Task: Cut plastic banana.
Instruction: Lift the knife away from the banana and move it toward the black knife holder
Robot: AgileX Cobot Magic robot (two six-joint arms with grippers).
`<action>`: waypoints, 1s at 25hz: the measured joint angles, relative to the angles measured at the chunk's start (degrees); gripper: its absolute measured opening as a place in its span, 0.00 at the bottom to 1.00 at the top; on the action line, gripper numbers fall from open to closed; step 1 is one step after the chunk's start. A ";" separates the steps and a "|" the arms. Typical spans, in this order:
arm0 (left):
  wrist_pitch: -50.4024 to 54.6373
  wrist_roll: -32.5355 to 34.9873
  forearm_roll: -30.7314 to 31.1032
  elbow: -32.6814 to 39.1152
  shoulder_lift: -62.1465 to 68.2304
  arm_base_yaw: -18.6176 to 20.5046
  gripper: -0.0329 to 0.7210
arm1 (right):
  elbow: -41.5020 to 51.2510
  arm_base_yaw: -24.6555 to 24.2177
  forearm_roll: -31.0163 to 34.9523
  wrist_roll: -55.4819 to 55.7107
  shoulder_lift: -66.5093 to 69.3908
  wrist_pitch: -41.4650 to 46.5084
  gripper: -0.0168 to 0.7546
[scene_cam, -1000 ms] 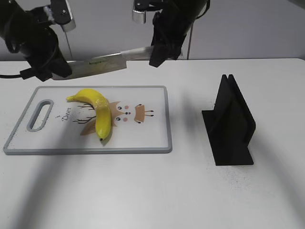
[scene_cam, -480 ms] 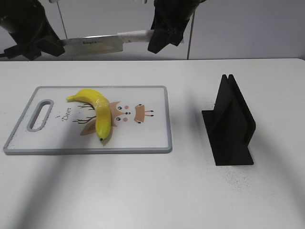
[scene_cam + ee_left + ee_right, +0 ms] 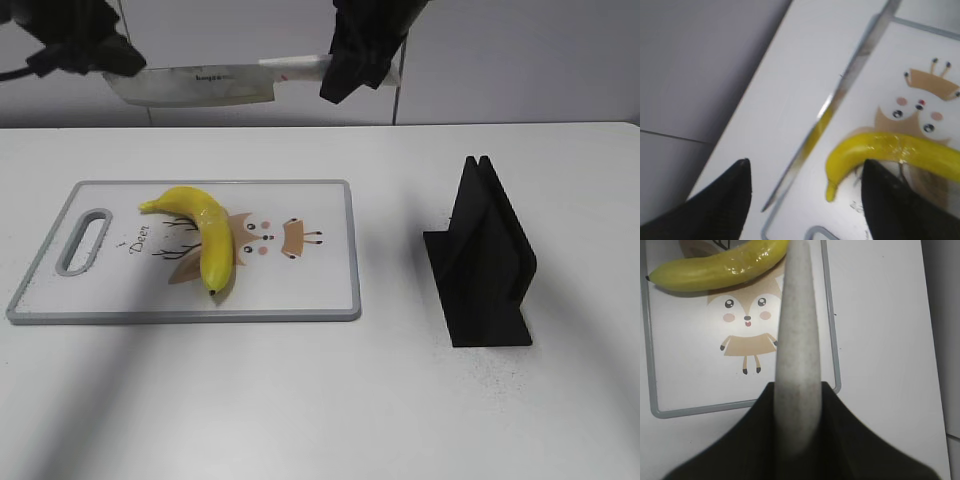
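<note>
The yellow plastic banana [image 3: 205, 235] lies curved on the left half of the white cutting board [image 3: 335, 300], dark tip toward the front. My right gripper [image 3: 355, 60] is shut on the white handle of a kitchen knife [image 3: 195, 87] and holds it level, high above the board's back edge, blade pointing left. In the right wrist view the handle [image 3: 795, 340] runs between my jaws [image 3: 797, 405], with the banana [image 3: 715, 267] below. My left gripper [image 3: 80, 45] hovers by the blade tip. In the left wrist view it [image 3: 805, 172] is open, the blade [image 3: 835, 100] between its fingers [image 3: 725, 200] without touching, the banana [image 3: 890, 150] beneath.
A black knife stand [image 3: 485, 260] stands upright on the white table to the right of the board. The board has a handle slot [image 3: 85, 240] at its left end and a printed deer cartoon [image 3: 265, 235] in the middle. A grey wall rises behind the table.
Both grippers and the knife have risen above the board's back edge. The left arm is now mostly out of the top-left of the frame. The banana has not moved.
</note>
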 joint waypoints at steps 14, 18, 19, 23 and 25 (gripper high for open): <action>-5.01 -25.28 -0.41 -1.08 -14.60 6.26 0.89 | 6.79 0.01 -10.21 25.97 -11.57 0.00 0.23; 4.34 -36.78 -0.35 -1.10 -18.77 12.94 0.87 | 11.42 0.01 -11.45 34.16 -17.22 0.00 0.23; 6.97 -39.30 -0.35 -1.10 -19.61 14.53 0.87 | 13.23 0.01 -11.45 36.37 -19.00 0.00 0.23; 17.39 -43.62 1.31 -1.10 -23.39 18.53 0.85 | 22.13 0.01 -11.40 42.00 -27.30 0.00 0.23; 22.62 -46.29 4.44 -1.10 -25.02 19.23 0.83 | 26.88 0.01 -11.33 44.66 -31.61 0.00 0.23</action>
